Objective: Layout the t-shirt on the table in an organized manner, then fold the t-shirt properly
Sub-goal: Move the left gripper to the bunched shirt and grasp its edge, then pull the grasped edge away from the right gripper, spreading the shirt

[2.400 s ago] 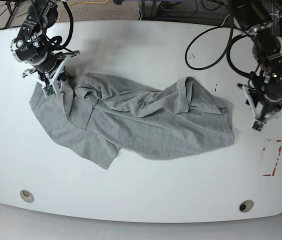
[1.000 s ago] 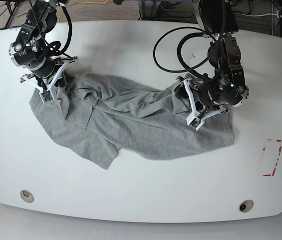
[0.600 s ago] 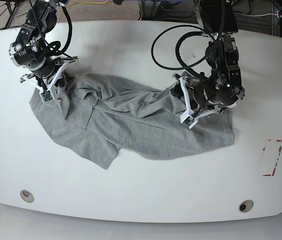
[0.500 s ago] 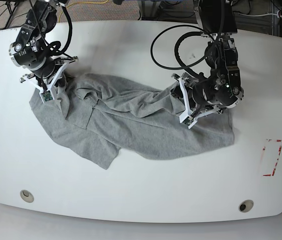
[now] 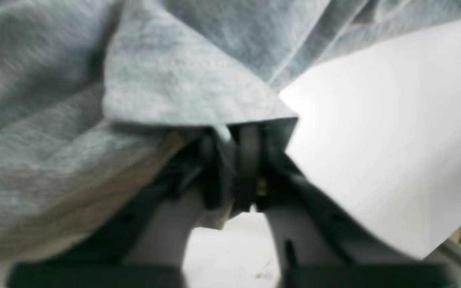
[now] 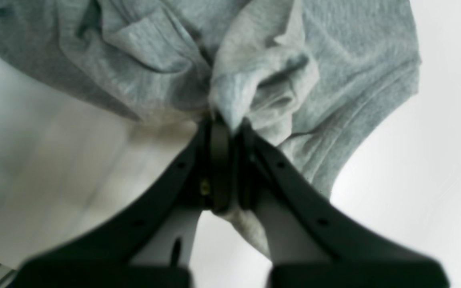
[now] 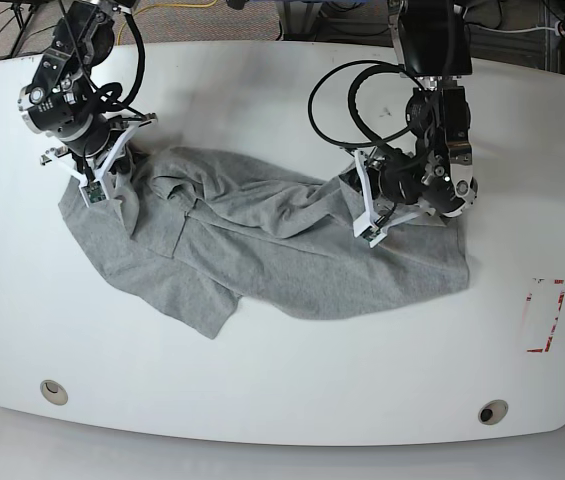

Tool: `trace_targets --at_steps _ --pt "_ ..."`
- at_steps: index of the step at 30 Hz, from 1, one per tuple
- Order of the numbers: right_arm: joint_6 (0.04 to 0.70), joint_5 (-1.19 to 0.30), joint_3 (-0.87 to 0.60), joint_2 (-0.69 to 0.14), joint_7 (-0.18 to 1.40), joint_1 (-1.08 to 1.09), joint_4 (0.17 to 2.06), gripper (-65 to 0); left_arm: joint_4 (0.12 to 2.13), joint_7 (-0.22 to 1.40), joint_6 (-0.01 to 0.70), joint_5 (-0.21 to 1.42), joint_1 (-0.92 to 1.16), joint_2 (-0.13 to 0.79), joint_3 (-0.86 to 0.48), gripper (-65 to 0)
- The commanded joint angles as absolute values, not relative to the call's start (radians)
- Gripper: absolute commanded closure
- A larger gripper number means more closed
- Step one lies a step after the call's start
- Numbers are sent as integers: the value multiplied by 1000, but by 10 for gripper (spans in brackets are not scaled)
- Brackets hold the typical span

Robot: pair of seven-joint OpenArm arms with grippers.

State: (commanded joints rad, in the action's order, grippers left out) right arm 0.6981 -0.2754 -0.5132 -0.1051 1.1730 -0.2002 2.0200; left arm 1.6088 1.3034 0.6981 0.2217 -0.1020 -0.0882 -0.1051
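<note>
The grey t-shirt (image 7: 282,250) lies crumpled and bunched across the middle of the white table (image 7: 282,390), plain side up, no letters showing. My right gripper (image 7: 97,185) is at the shirt's far left corner. In the right wrist view it (image 6: 224,132) is shut on a gathered fold of t-shirt (image 6: 254,80). My left gripper (image 7: 370,232) presses into the raised folds right of centre. In the left wrist view it (image 5: 240,136) is shut on t-shirt (image 5: 166,88) cloth, and a flap drapes over its tips. Bare table (image 5: 374,140) shows beside it.
Two grommet holes (image 7: 54,391) (image 7: 493,411) sit near the front edge. A red-and-white tape mark (image 7: 545,315) is at the right. A black cable loop (image 7: 347,90) hangs over the table behind the left arm.
My left arm came in from the table's right edge onto the shirt's right folds, then edged left and shut on the cloth. My right gripper has held still on the left corner.
</note>
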Motion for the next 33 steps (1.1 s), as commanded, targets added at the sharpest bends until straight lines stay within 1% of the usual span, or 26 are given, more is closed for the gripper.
trace_targets --at_steps 5,10,17,22,28,33 --pt "698 -275 -513 -105 1173 -199 2020 0 1707 1313 698 220 -99 -84 -124 -10" --pt "698 -275 -515 -105 1173 -188 2020 0 1782 1339 698 223 -99 -31 -125 -10" --pt "698 -275 -515 -105 1173 -185 2020 0 1827 1388 698 223 -94 71 -130 -10" --pt "698 -275 -513 -105 1173 -185 2020 0 1879 1396 698 223 -48 142 -156 -11" --pt "698 -275 -513 -105 1175 -191 2020 0 1910 1396 698 226 33 239 -157 -13" --pt "698 -275 -513 -105 1176 -194 2020 0 1910 1396 698 292 96 303 -174 -13"
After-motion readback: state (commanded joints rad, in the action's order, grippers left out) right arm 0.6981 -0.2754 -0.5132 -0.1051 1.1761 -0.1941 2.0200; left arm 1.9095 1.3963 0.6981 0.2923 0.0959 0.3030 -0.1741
